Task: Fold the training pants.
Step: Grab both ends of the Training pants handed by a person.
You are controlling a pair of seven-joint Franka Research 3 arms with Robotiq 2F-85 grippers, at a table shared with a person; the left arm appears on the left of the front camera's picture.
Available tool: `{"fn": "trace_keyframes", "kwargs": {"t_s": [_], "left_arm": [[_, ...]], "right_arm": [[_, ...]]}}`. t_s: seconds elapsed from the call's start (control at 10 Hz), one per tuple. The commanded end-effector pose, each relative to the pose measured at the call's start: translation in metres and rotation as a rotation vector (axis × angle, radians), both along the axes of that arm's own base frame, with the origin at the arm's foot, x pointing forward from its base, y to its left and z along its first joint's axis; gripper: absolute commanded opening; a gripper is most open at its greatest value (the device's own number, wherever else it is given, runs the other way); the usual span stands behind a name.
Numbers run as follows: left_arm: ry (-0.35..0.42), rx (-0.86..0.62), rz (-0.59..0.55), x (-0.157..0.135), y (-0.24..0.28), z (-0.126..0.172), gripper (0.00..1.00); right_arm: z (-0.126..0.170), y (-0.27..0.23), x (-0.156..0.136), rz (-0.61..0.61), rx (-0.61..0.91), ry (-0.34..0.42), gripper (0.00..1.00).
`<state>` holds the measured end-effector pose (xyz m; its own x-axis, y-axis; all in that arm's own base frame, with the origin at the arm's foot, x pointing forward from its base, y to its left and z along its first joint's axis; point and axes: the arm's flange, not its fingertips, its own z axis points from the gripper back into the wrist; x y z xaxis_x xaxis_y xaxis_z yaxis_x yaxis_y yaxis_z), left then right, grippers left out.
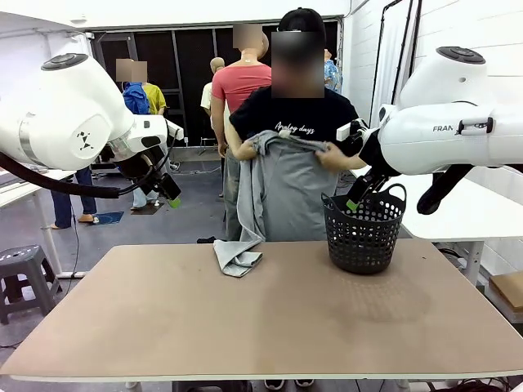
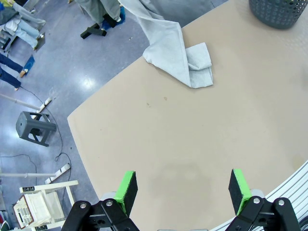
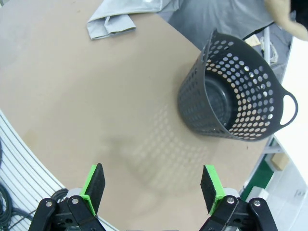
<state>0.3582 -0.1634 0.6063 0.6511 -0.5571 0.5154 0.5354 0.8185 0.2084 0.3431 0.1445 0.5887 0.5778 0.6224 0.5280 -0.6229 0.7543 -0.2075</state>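
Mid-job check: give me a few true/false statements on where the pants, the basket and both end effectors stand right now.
1. The training pants lie folded flat on the table. False: a person holds them up at the far edge, and only a leg end rests on the table.
2. The basket looks empty. True.
3. The left end effector is shut on the pants. False: it is open above bare table, holding nothing.
4. The right end effector is open. True.
5. The basket stands on the robot's left side of the table. False: it stands on the right side.
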Motion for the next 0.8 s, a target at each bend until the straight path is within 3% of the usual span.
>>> {"fn": "trace_keyframes", "kwargs": {"t_s": [0.0,0.7], "left_arm": [[0.000,0.000,0.000,0.0009,-0.0004,0.0004,1.00],[0.000,0.000,0.000,0.0009,-0.0004,0.0004,1.00]], "right_arm": [[0.0016,-0.0009,0.0009,-0.001,0.002,0.001,1.00],[0.0016,-0.0009,0.0009,-0.001,0.002,0.001,1.00]]}}
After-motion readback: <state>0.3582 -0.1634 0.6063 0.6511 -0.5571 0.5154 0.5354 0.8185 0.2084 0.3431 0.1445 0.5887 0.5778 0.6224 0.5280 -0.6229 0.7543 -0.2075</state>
